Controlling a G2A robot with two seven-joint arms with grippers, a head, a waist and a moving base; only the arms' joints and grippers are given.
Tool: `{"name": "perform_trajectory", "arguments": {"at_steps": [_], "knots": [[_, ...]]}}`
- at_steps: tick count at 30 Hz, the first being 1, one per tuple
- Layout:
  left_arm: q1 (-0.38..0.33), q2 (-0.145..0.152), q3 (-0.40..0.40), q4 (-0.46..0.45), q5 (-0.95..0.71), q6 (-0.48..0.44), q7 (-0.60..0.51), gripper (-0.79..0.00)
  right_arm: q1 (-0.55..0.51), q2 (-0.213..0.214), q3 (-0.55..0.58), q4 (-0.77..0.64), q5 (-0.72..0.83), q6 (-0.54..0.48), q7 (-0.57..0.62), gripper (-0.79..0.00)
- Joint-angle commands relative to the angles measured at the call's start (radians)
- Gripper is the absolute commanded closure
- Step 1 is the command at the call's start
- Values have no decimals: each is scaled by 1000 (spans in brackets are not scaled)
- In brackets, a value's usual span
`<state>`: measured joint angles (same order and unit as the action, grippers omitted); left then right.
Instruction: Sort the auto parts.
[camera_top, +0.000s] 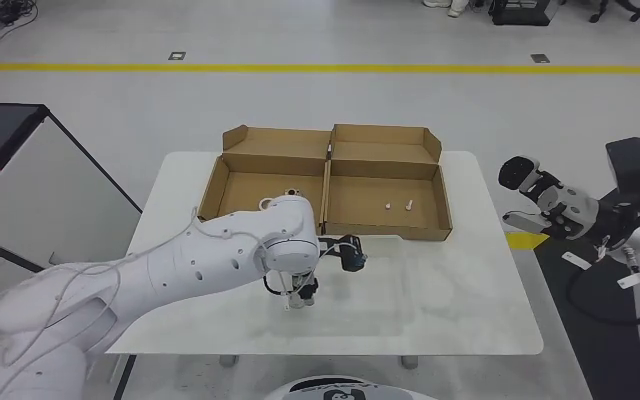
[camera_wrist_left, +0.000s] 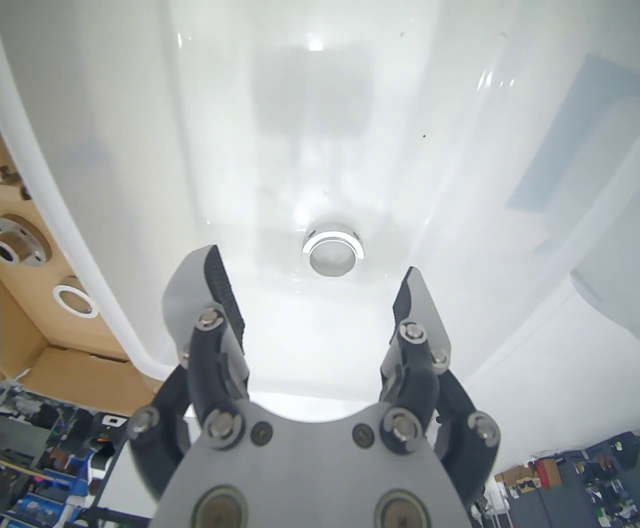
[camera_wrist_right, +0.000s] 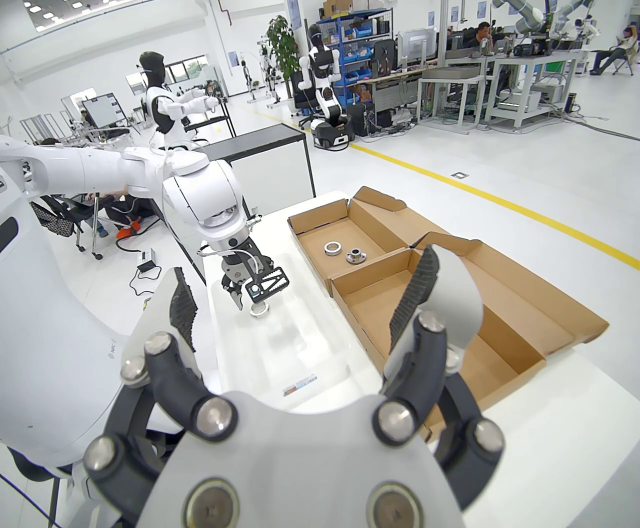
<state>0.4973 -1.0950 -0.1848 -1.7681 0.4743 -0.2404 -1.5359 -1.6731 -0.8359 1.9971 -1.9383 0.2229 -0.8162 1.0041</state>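
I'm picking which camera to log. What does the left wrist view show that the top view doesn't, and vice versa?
Left wrist view: a metal ring in the white tray, ahead of the open left pincer. Top view: two small white parts in the right cardboard box, and the right pincer off the table. Both: the left pincer, tray and left cardboard box.

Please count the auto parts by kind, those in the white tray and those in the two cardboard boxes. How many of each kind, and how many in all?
Rings: 2 (tray ring, boxed ring)
Flanged hub: 1
Small white pins: 2
Total: 5
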Motion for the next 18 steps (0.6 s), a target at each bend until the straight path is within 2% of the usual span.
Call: {"name": "perform_trajectory", "arguments": {"at_steps": [1,12,18], "knots": [[-8,-4,15,13,-4,2,0,-600,0,0,0,0,0,0,0,-785],[27,-21,15,66,42,-20,0,-499,0,0,0,0,0,0,0,-785],[49,-31,15,101,75,-38,0,-499,0,0,0,0,0,0,0,-785]]}}
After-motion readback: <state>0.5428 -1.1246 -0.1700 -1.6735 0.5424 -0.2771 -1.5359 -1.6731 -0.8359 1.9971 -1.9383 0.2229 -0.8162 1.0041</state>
